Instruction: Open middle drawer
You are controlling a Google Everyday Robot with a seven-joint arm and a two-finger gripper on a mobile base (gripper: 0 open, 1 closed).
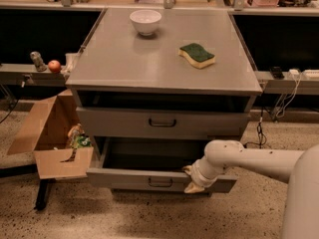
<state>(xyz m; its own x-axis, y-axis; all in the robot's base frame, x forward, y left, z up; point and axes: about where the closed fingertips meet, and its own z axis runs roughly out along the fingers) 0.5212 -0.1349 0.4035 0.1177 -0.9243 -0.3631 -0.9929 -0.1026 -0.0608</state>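
Note:
A grey cabinet (pixel 159 68) has a stack of drawers. The top drawer (pixel 124 123) is partly open. The middle drawer (pixel 124 177) is pulled well out toward me, and its dark inside (pixel 149 156) shows. Its handle (pixel 160 183) is in the middle of the front panel. My gripper (pixel 191 179) is at the top edge of that front panel, just right of the handle, on the end of my white arm (pixel 249 161), which comes in from the right. The bottom drawer is hidden beneath the middle one.
A white bowl (pixel 145 21) and a green-and-yellow sponge (pixel 197 55) lie on the cabinet top. An open cardboard box (pixel 50 133) stands on the floor close to the drawer's left end. An apple (pixel 54 65) sits on the left shelf. Cables (pixel 279 103) hang at right.

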